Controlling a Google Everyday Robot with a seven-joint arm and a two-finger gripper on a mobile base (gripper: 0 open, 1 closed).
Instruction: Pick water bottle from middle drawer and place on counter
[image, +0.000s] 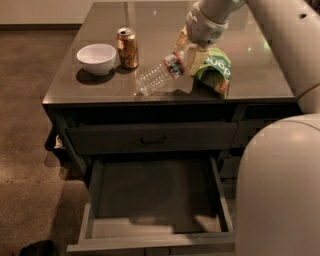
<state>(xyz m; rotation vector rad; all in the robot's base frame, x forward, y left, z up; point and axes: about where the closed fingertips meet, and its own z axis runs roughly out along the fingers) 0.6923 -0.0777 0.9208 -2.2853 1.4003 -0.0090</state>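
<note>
The water bottle, clear and crinkled with a reddish-blue label band, hangs tilted over the counter, its base pointing down left, just above or touching the surface. My gripper is shut on the bottle's cap end, reaching in from the upper right. The middle drawer stands pulled out below the counter's front edge, its flat bottom bare.
A gold soda can and a white bowl stand on the counter's left side. A green snack bag lies right of the bottle. My arm's large white body fills the right side. A closed top drawer sits above the open one.
</note>
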